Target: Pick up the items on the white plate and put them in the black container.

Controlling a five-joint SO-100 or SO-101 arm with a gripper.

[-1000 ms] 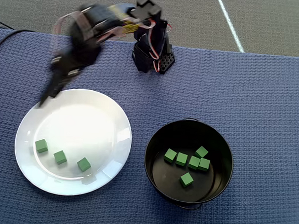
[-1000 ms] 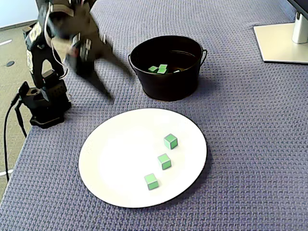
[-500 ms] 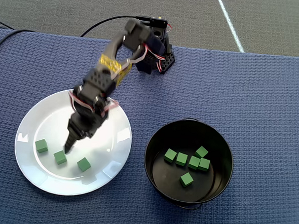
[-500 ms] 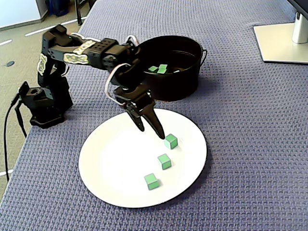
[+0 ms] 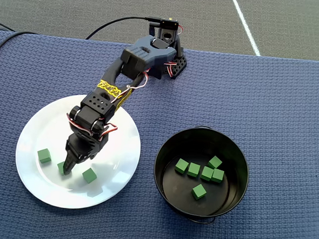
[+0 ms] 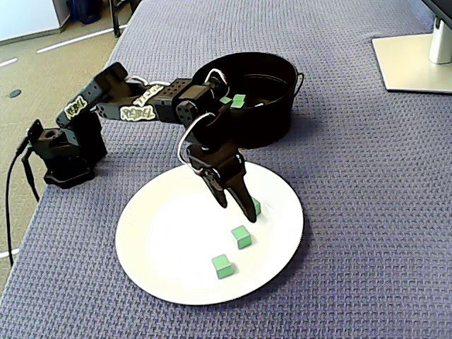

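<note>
Over the white plate (image 5: 119, 166), the gripper (image 5: 64, 169) points down with its jaws open and no cube between them. Three small matte green cubes (image 6: 241, 236) lie on the plate, six sit in the black container (image 5: 166, 185) to the right in the overhead view. White lettering on the arm (image 6: 138, 109) is unreadable.

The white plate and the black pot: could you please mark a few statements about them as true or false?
1. Three cubes lie on the plate. True.
2. The pot holds two cubes. False: the overhead view shows six in it.
3. The hand is over the plate. True.
4. The pot stands on the plate. False: it stands beside the plate on the cloth, apart from it.
</note>
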